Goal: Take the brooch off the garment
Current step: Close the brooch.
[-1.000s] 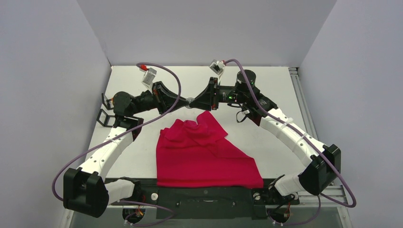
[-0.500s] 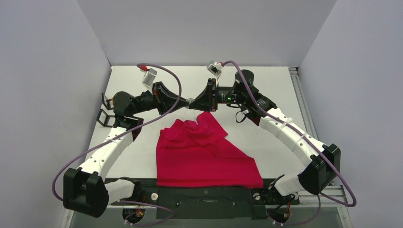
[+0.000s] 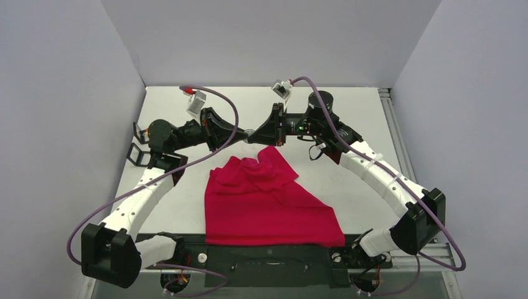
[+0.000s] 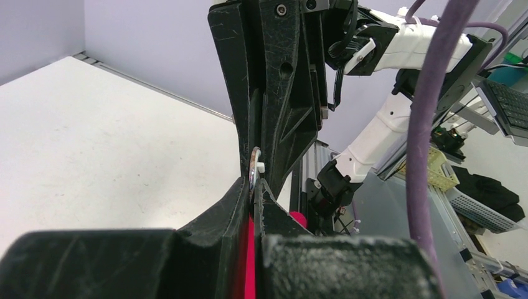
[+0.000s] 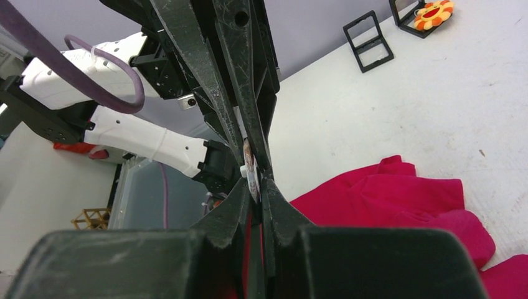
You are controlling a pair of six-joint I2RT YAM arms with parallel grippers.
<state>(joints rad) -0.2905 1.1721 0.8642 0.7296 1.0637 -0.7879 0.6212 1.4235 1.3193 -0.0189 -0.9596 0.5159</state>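
The red T-shirt lies crumpled on the white table, and part of it shows in the right wrist view. The brooch is a small thin silver disc held in the air beyond the shirt's far edge, apart from the cloth. My left gripper and right gripper meet tip to tip on it. In the left wrist view the disc sits edge-on between my left gripper's shut tips. In the right wrist view the disc is pinched in my right gripper.
Two small black frame stands stand at the table's left edge; one shows in the right wrist view beside an orange flower-shaped piece. Grey walls close in the left, back and right. A metal rail runs along the right edge.
Almost nothing. The right wrist has shifted very slightly; the left gripper stays closed and the right has just closed fully, tip to tip on the brooch above the table.
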